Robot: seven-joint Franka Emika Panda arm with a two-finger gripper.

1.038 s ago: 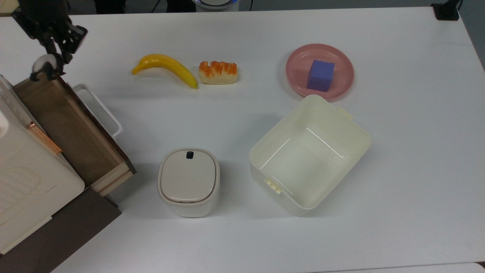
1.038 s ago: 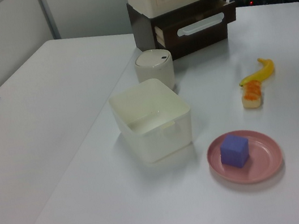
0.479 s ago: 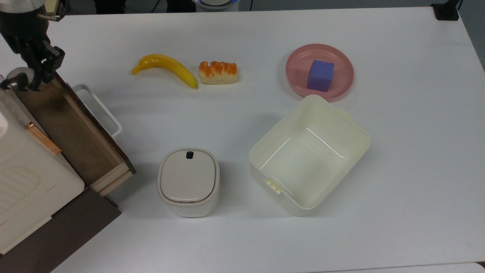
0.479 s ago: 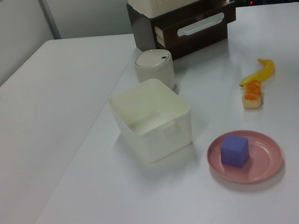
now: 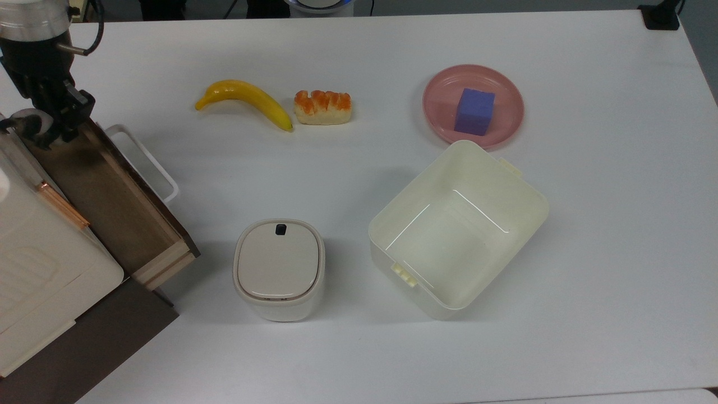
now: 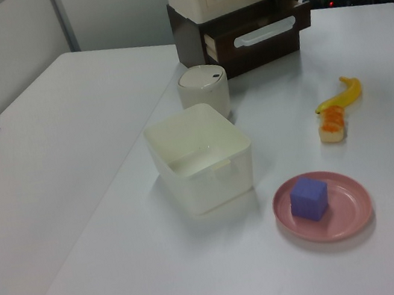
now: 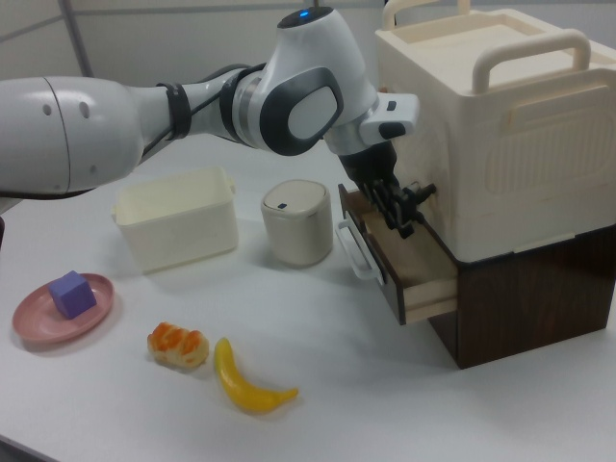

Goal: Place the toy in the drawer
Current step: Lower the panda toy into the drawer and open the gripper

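vs 1 s ago the gripper (image 5: 35,124) has moved from the far corner of the drawer toward the cream box, in over the back of the drawer; vs 0.5 s ago it has barely shifted, a touch further along the drawer. the drawer itself is still pulled out as far. everything else on the surface is unchanged.

the tiny black-and-white panda toy (image 5: 25,119) is clamped between the gripper fingers, held above the inner end of the shallow brown wooden drawer (image 5: 106,196), right against the edge of the ribbed cream plastic box (image 7: 500,125) stacked on the dark brown cabinet (image 7: 539,289). i cannot tell if the toy touches the drawer floor. the drawer is pulled out, flat matte wood bottom, pale wood side rails, white loop handle (image 5: 147,163) on the dark front.

arm: glossy white-and-grey links reach in from the right view's left, wrist bent down, black gripper pointing down into the drawer (image 7: 409,207).

on the white matte surface (image 5: 589,252): smooth curved yellow banana (image 5: 247,101), orange-topped bread piece (image 5: 323,106) just beside it, round pink plate (image 5: 505,120) carrying a purple cube (image 5: 474,111), open rectangular cream plastic tub (image 5: 457,230), rounded beige lidded bin (image 5: 279,268) with a small dark button.
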